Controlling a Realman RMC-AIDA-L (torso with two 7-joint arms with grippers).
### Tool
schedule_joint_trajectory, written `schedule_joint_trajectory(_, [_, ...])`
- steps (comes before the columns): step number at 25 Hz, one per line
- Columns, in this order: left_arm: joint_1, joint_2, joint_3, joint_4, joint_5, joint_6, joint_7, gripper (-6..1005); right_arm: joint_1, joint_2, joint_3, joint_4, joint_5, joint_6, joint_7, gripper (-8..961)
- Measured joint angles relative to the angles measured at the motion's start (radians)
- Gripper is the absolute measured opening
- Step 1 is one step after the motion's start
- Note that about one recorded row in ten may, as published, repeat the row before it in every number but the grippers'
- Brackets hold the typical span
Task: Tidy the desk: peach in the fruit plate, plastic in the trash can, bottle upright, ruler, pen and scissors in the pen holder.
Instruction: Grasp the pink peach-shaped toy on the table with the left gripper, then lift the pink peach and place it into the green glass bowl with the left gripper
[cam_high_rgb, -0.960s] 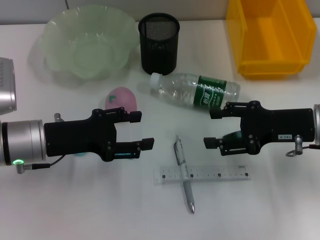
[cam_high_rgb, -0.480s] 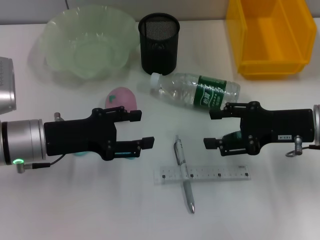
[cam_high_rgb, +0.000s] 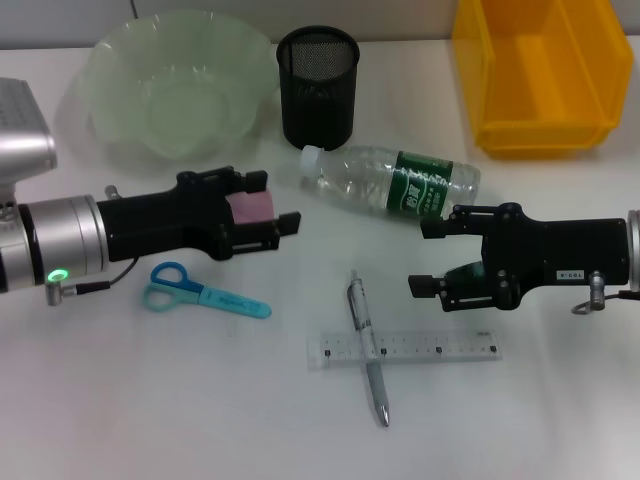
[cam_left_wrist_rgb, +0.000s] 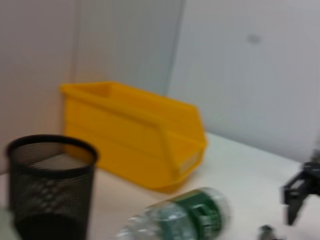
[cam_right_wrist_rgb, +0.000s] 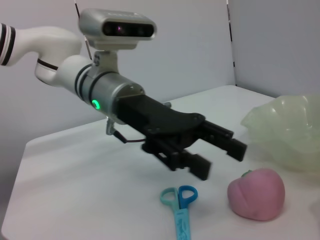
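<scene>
The pink peach (cam_high_rgb: 250, 207) (cam_right_wrist_rgb: 256, 194) lies in front of the pale green fruit plate (cam_high_rgb: 110, 70) (cam_right_wrist_rgb: 285, 125). My left gripper (cam_high_rgb: 272, 202) (cam_right_wrist_rgb: 220, 159) hovers open just over it, and in the right wrist view the fingers are clear of the fruit. Blue scissors (cam_high_rgb: 200, 292) (cam_right_wrist_rgb: 180, 207) lie nearer the front. The bottle (cam_high_rgb: 400, 183) (cam_left_wrist_rgb: 180, 220) lies on its side. A pen (cam_high_rgb: 367, 345) rests across the clear ruler (cam_high_rgb: 430, 349). My right gripper (cam_high_rgb: 425, 257) (cam_left_wrist_rgb: 300, 192) stands open over a green scrap (cam_high_rgb: 463, 272), possibly the plastic.
The black mesh pen holder (cam_high_rgb: 318, 85) (cam_left_wrist_rgb: 50, 185) stands at the back centre, just behind the bottle's cap. A yellow bin (cam_high_rgb: 545, 70) (cam_left_wrist_rgb: 135, 135) sits at the back right.
My left gripper has moved away from the table front towards the peach, uncovering the scissors. The right arm has stayed put.
</scene>
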Motion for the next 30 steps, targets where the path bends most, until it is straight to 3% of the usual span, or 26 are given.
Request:
schedule_joint_trajectory(6, [-0.014, -0.001, 0.002, -0.001, 0.001, -0.141, -0.019, 759, -0.008, 0.0, 0.0, -0.005, 0.001, 0.0, 0.0, 774])
schedule_joint_trajectory(9, [-0.015, -0.001, 0.003, -0.001, 0.001, -0.15, -0.021, 757, -0.008, 0.0, 0.001, -0.006, 0.002, 0.0, 0.0, 772])
schedule_joint_trajectory(10, [-0.022, -0.001, 0.018, -0.001, 0.003, -0.23, -0.047, 756, -0.008, 0.0, 0.001, -0.006, 0.002, 0.0, 0.0, 772])
schedule_joint_trajectory(16, [-0.026, -0.003, 0.097, -0.001, 0.004, -0.33, -0.064, 751, -0.008, -0.003, 0.003, -0.006, 0.003, 0.0, 0.0, 768])
schedule_joint_trajectory(29, [-0.038, -0.002, 0.18, -0.001, 0.006, -0.373, -0.079, 741, -0.005, -0.006, 0.003, -0.006, 0.003, 0.0, 0.0, 761])
schedule_joint_trajectory(30, [-0.039, -0.002, 0.185, -0.001, 0.006, -0.374, -0.079, 707, -0.005, -0.006, 0.003, -0.006, 0.003, 0.0, 0.0, 760])
